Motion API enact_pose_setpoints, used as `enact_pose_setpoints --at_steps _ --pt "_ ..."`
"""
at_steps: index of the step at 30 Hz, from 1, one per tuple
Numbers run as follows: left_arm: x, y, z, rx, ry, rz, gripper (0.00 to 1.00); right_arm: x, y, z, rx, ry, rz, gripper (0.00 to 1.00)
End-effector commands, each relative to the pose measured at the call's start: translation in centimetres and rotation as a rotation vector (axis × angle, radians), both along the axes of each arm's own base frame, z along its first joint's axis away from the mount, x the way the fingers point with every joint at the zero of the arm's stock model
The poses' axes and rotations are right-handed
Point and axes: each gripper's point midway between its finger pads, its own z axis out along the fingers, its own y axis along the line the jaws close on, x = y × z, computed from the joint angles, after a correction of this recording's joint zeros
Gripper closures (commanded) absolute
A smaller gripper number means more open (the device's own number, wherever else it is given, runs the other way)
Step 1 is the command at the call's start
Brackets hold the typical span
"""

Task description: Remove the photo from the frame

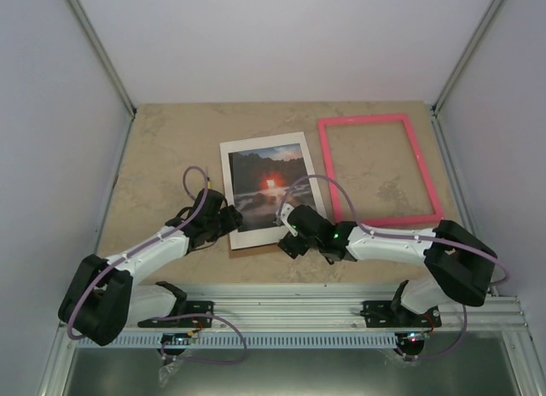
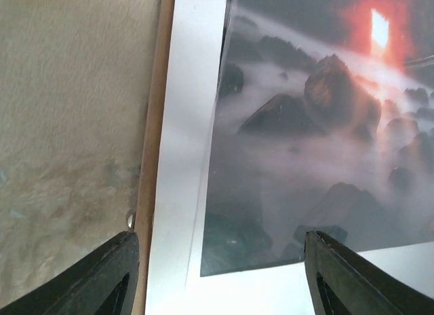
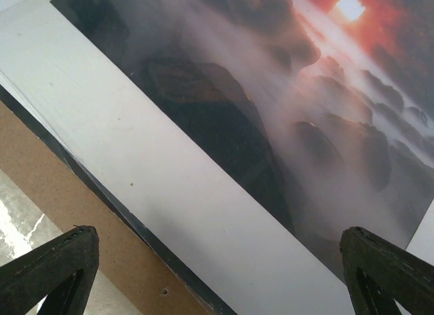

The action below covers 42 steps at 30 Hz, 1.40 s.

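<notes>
Photo (image 1: 269, 178) beneath parted left hand (image 2: 220, 240), wide right hand (image 3: 218, 232).

Open along the far edge of the desk (image 1: 162, 148), corner to corner, under the far wall (image 1: 281, 37). Open too on the left side, between the white mat (image 1: 256, 236) and the left wall (image 1: 43, 157). Only a narrow lane between mat and pink frame (image 1: 363, 119); bare desk inside the frame. Crowded at the near edge: left hand (image 1: 227, 219) and right hand (image 1: 288, 219) over the mat's near corners, arms stretching back toward the near corners.
</notes>
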Motion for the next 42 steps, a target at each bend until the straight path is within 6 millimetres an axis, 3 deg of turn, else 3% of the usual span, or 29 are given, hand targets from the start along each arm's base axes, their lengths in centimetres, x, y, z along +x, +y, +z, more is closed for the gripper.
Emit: enact_pose_setpoints --at_steps 1,8,16,32,39,42 --pt "-0.8 -0.5 -0.7 -0.043 0.038 -0.015 0.31 1.0 0.1 1.6 0.077 -0.076 -0.038 0.02" --pt "-1.1 -0.7 -1.7 -0.052 0.061 -0.018 0.32 1.3 -0.4 2.3 0.126 -0.120 -0.066 0.02" --pt "-1.3 -0.9 -2.3 -0.058 0.083 -0.027 0.33 1.4 -0.5 1.7 0.114 -0.118 -0.073 0.02" --pt "-1.0 -1.4 -0.4 -0.096 0.038 -0.040 0.33 1.5 -0.5 1.8 0.124 -0.124 -0.080 0.02" --pt "-0.8 0.4 -1.0 -0.014 0.035 0.021 0.32 1.5 -0.7 1.7 0.121 -0.126 -0.086 0.02" --pt "-0.8 0.1 -1.3 -0.019 0.045 0.012 0.32 1.5 -0.7 1.6 0.119 -0.126 -0.085 0.02"
